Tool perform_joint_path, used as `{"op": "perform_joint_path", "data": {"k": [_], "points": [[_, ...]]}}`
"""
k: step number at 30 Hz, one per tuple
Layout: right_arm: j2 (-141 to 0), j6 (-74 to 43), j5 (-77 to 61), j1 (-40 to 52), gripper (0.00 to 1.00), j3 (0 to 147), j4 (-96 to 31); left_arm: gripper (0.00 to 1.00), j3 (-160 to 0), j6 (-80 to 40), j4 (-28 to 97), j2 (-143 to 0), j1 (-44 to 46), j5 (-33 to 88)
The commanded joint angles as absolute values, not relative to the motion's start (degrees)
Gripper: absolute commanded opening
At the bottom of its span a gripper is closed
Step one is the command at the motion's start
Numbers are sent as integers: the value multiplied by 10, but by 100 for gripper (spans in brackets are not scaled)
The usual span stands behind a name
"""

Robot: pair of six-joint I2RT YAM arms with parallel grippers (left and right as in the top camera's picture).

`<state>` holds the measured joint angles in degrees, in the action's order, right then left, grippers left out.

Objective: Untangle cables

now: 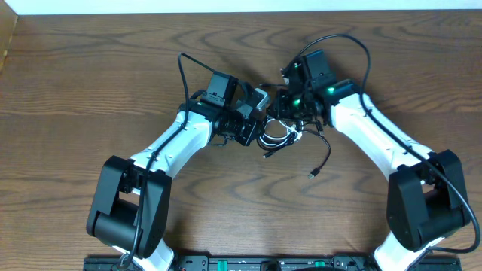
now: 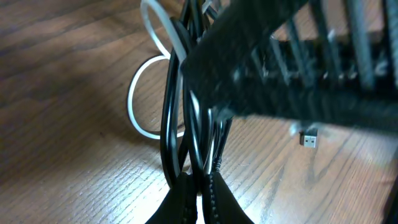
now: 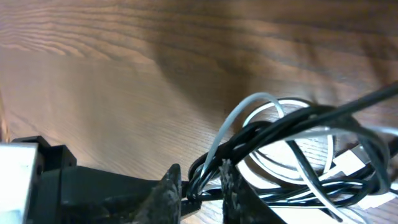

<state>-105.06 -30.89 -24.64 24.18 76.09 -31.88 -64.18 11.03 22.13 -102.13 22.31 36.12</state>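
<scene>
Left gripper is pressed shut on black cable strands at overhead centre, right gripper narrowed around them, clamping not discernible; white cable loops could be cinched tighter if pulled apart.

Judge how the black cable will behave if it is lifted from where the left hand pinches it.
Probably floppy: the black cable bends in loose loops by the left hand. Likely light, being so thin. It may well drag the white cable along, since their loops interlace.
</scene>
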Motion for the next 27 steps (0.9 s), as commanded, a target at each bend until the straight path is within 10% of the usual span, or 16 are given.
{"op": "perform_joint_path", "data": {"k": [1, 27], "points": [[-1053, -335, -217, 248, 21, 760, -319, 7, -639, 124, 222, -1028, 223, 368], [-1072, -338, -198, 250, 22, 759, -309, 7, -639, 124, 222, -1028, 223, 369]]}}
